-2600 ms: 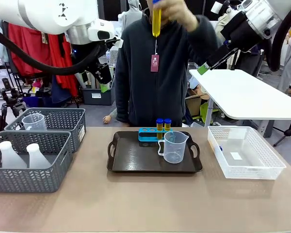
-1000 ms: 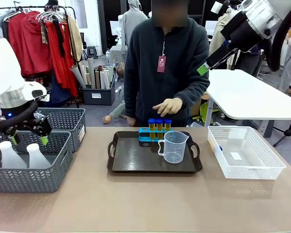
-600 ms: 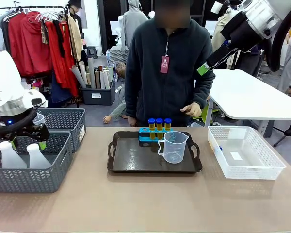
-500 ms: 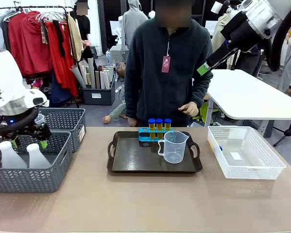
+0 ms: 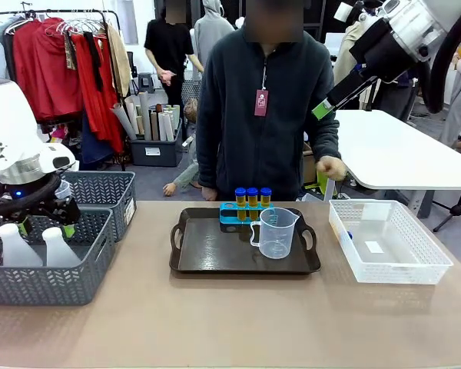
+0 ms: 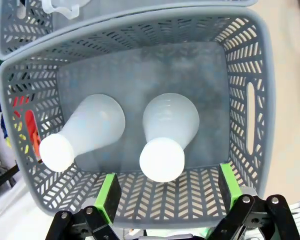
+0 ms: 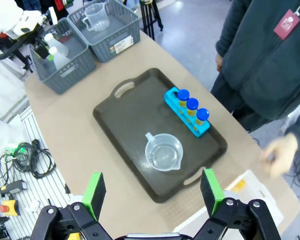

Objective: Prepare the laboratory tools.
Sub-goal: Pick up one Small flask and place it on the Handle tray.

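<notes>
beaker (image 5: 276, 233) (image 7: 163, 152): clear, with handle and spout, upright on the dark tray (image 5: 215, 257) (image 7: 125, 120), right of the tray's middle in the front view, just in front of the rack.
rack (image 5: 230, 212) (image 7: 171, 99): small, blue, at the tray's far edge.
test tubes (image 5: 252, 197) (image 7: 191, 105): 3, yellow with blue caps, upright side by side in the rack.
flasks (image 5: 59, 247) (image 6: 167, 135): 2, white, standing close together in the near grey basket (image 5: 54, 284) (image 6: 250, 100) at the table's (image 5: 230, 323) left end.
second beaker (image 7: 96, 16): clear, in the far grey basket (image 5: 111, 188) (image 7: 125, 22) just behind the near one.
left gripper (image 5: 44, 224) (image 6: 168, 189): hangs just above the near grey basket, fingers spread wide and holding nothing; in the left wrist view 1 flask's top lies between the 2 green pads.
right gripper (image 5: 323, 108) (image 7: 152, 190): raised high over the table's right side, fingers spread wide and empty, looking down on the tray.
white basket (image 5: 392, 265): right of the tray, apart from it.
person (image 5: 261, 115): stands at the far side behind the tray; 1 hand (image 5: 332, 167) (image 7: 279, 154), blurred, is near the white basket's far left corner.
</notes>
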You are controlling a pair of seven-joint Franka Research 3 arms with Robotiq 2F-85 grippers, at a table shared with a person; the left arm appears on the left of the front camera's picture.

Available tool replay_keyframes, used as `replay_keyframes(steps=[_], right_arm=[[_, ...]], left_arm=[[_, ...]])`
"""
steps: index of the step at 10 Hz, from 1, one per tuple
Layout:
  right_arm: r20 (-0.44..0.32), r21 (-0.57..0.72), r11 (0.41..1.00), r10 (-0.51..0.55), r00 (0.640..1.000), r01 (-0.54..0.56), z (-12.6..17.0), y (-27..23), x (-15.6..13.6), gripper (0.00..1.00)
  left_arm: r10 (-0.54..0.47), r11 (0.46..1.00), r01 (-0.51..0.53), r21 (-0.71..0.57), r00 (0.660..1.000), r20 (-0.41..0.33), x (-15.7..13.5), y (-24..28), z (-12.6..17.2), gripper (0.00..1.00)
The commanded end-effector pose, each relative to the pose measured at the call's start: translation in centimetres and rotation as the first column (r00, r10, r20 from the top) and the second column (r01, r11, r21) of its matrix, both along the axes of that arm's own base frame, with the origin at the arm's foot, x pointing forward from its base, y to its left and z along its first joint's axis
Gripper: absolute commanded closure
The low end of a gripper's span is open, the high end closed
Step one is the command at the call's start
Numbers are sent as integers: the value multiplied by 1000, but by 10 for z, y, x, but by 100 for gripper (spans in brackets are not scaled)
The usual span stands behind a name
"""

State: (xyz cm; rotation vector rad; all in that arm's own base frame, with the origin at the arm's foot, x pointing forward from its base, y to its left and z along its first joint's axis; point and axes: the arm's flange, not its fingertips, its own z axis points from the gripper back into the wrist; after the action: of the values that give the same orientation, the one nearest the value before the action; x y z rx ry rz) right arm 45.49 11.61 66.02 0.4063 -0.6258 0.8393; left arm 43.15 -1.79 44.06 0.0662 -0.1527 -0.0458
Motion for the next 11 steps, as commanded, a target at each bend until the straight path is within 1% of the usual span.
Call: replay_keyframes(steps=[1, 4, 9, 10, 11], right_arm=[[5, 9, 1000, 3, 1000, -3, 1, -1, 0, 0], [5, 9, 1000, 3, 1000, -3, 1, -1, 0, 0], [5, 9, 1000, 3, 1000, -3, 1, -1, 0, 0], [5, 9, 1000, 3, 1000, -3, 1, -1, 0, 0], [5, 9, 1000, 3, 1000, -3, 1, -1, 0, 0]], left_arm=[[-24, 1000, 24, 0, 1000, -11, 9, 4, -8, 0], [-8, 1000, 8, -12, 1000, -19, 15, 9, -20, 0], [-7, 1000, 7, -8, 1000, -18, 17, 10, -25, 94], [-5, 1000, 5, -7, 1000, -18, 17, 10, -26, 100], [-7, 1000, 7, -8, 1000, -18, 18, 10, -27, 100]])
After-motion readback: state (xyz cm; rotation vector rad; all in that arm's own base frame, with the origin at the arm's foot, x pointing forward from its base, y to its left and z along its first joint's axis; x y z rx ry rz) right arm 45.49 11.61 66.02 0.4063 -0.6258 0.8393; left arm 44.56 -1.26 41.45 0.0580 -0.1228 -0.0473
